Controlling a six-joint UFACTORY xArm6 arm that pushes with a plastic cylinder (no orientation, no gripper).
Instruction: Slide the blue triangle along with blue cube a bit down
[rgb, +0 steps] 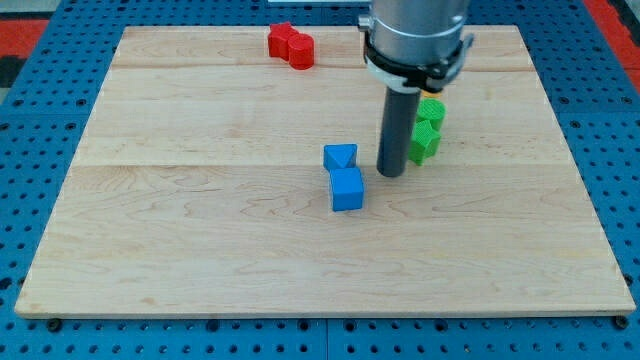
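The blue triangle (340, 156) is found near the middle of the wooden board (200, 220), slightly toward the view's right. The blue cube (347, 189) is set directly at its 6 o'clock, the two touching. My tip (390, 174) is seen at 3 o'clock of the pair, level with the seam between them, just beside them with a narrow gap; no contact can be confirmed. No gripper is fitted, so no open or closed state applies. A green block (428, 130), its shape unclear and partly hidden behind the rod, is noted at 1 o'clock of the tip. A red block (291, 45) of irregular shape is recorded at 11 o'clock of the triangle, near the board's top edge.
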